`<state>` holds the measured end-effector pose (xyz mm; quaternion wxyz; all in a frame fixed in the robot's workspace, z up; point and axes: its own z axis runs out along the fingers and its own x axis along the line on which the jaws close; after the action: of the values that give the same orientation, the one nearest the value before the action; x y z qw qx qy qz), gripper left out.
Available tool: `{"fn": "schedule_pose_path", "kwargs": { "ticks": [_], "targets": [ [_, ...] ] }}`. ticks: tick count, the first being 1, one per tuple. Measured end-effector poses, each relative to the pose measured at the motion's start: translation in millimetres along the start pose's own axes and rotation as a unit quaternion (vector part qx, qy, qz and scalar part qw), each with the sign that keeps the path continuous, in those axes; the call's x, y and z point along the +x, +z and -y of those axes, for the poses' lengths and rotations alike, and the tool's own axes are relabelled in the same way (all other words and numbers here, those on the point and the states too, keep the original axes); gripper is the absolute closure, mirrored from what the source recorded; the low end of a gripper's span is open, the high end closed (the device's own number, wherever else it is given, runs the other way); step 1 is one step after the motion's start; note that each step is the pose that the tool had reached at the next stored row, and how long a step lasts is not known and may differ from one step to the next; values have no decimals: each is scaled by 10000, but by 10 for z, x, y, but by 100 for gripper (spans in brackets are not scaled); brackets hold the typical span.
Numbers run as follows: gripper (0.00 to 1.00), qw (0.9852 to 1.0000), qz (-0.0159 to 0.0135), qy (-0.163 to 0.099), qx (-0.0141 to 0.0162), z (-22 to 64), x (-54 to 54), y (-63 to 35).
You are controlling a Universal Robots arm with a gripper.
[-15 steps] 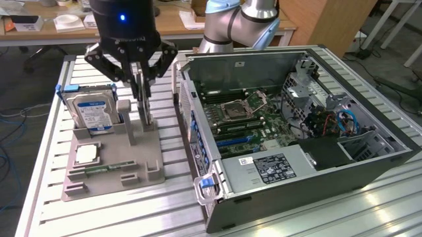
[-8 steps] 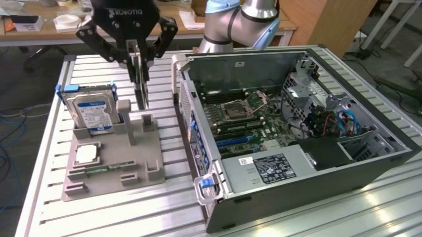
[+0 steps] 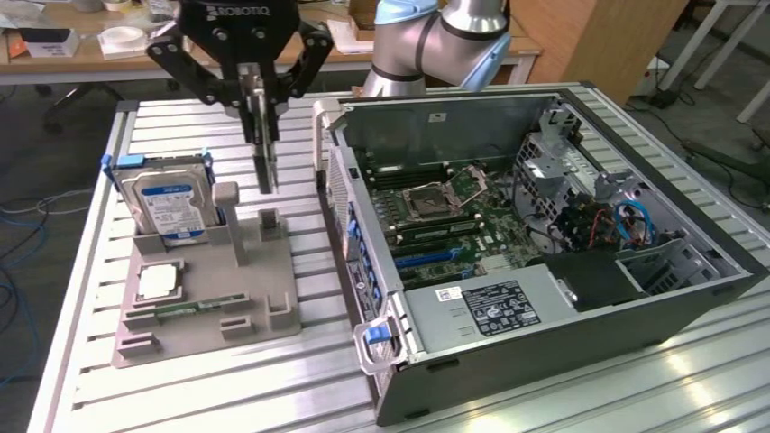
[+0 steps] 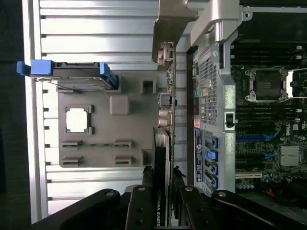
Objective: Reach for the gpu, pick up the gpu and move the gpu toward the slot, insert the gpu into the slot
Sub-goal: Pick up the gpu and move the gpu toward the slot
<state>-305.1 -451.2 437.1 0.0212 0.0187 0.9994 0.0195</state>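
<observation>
One gpu pinched upright between jaws, above fixture.

Held: gpu, edge-on, clamped by both fingers of gripper, card pointing away from tool. Past fingertips, on one side of card: grey holder, hard drive in blue caddy standing in it, silver chip lying flat. Other side: open computer case, motherboard, CPU socket.
</observation>
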Motion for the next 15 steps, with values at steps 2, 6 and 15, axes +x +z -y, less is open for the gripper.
{"fn": "schedule_pose_path", "kwargs": {
  "ticks": [2, 6, 15],
  "targets": [
    [74, 10000, 0, -1, -1, -3, -89, 5],
    [74, 10000, 0, 0, -2, -10, -267, 12],
    [74, 10000, 0, 0, -6, -24, -654, 29]
  ]
}}
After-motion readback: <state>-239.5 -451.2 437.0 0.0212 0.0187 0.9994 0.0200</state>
